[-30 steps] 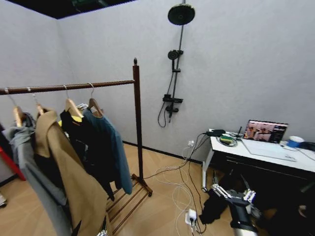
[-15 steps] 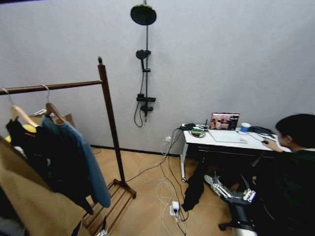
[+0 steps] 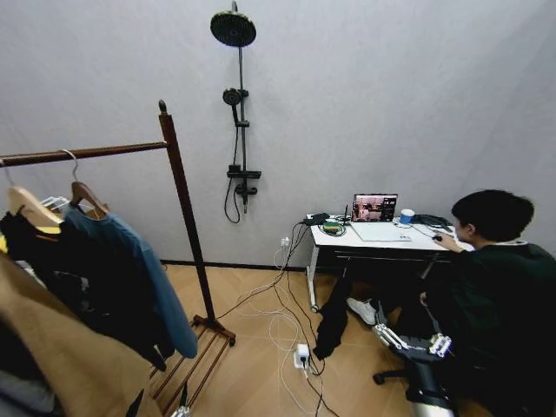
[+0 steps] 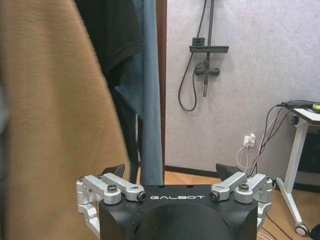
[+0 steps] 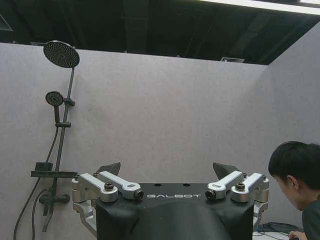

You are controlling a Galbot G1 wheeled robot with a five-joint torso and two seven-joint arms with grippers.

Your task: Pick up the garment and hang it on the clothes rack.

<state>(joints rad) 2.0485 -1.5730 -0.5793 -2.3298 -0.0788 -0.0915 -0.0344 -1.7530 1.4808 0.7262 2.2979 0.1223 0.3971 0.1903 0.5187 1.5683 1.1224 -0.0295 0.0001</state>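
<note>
The garment (image 3: 139, 261) is hanging on the clothes rack (image 3: 178, 187) — both tools, left tool (image 4: 170, 172) and right tool (image 5: 167, 170), are staying released, only the left one near it.

Black GALBOT-marked tool (image 4: 170, 172), silver linkages

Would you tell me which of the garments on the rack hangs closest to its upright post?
The teal-blue top: it hangs last in the row, right beside the clothes rack upright, with the black jacket and tan coat farther along.

garments 4 (teal (image 3: 152, 269), black (image 3: 78, 278), tan (image 3: 61, 356), grey) | rack (image 3: 178, 195) 1 | shower stand (image 3: 239, 113) 1
</note>
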